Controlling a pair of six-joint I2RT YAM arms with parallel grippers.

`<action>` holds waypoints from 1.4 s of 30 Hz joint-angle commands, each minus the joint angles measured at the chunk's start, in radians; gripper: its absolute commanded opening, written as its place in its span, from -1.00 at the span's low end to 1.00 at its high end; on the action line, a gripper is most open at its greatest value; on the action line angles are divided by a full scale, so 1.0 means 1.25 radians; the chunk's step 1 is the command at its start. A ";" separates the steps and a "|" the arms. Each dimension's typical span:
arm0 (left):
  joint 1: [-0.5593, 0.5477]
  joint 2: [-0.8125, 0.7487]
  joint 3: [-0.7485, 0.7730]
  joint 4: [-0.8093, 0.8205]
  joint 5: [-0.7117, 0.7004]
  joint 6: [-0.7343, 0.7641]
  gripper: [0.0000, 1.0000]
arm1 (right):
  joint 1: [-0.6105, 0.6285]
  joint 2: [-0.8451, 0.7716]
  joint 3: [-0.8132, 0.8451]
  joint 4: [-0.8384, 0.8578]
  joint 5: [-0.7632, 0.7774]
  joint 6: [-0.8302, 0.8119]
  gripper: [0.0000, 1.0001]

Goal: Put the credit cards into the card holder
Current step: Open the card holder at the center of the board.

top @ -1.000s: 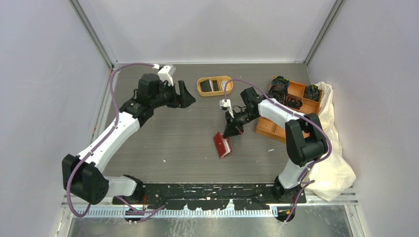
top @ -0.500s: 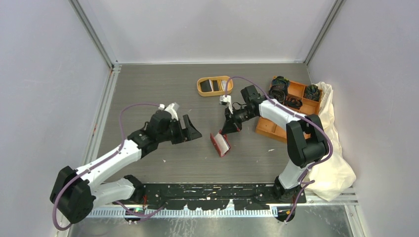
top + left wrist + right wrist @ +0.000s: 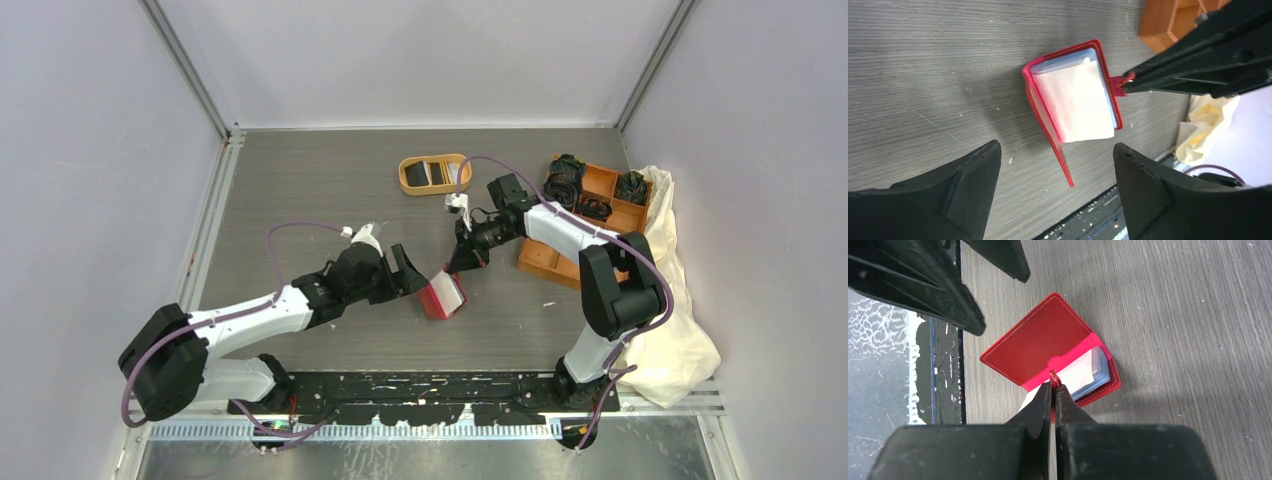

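The card holder (image 3: 441,296) lay part-open at mid-table (image 3: 330,200). The left wrist view showed its blue-grey pockets holding a whitish card (image 3: 1075,102). The right wrist view showed the red cover, with the right gripper (image 3: 1052,386) pinched tight on the clasp tab (image 3: 1052,374). The left gripper (image 3: 1056,146) gaped wide just beside the holder, holding nothing. Only the top view showed dark cards (image 3: 421,174) in the orange tray (image 3: 432,191).
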State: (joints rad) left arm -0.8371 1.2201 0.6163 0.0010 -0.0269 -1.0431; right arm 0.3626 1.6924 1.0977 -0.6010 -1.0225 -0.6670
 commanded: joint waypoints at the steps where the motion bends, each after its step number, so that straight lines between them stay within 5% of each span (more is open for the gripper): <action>1: -0.007 0.038 -0.015 0.045 -0.072 0.001 0.61 | 0.005 -0.040 0.001 0.014 -0.021 0.003 -0.98; 8: -0.008 0.150 -0.005 0.103 -0.022 0.035 0.28 | 0.009 -0.032 0.006 -0.008 -0.006 -0.021 -0.98; 10: -0.008 0.178 -0.001 0.098 -0.032 0.059 -0.02 | 0.009 -0.034 0.012 -0.025 0.019 -0.036 -0.98; 14: -0.006 0.221 0.000 0.069 -0.069 0.109 -0.97 | 0.004 -0.053 0.024 -0.016 0.158 -0.026 -0.91; 21: -0.006 0.254 -0.001 0.040 -0.116 0.148 -1.00 | -0.010 -0.130 -0.012 0.086 0.488 0.025 -0.29; 26: -0.006 0.264 0.006 0.043 -0.117 0.151 -1.00 | -0.012 -0.182 -0.037 0.052 0.326 -0.025 -0.09; 30: -0.006 0.265 0.010 0.043 -0.113 0.153 -1.00 | -0.006 -0.129 -0.017 -0.135 0.097 -0.179 -0.15; 35: -0.006 0.262 0.007 0.047 -0.109 0.150 -1.00 | 0.039 -0.007 0.067 -0.242 0.219 -0.195 -0.45; 42: -0.005 0.258 0.003 0.054 -0.102 0.149 -1.00 | 0.077 0.050 0.079 -0.189 0.343 -0.086 -0.50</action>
State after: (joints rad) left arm -0.8433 1.5253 0.6247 0.1017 -0.1158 -0.8848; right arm 0.4393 1.7409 1.1412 -0.8322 -0.6586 -0.8364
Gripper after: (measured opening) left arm 0.015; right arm 0.259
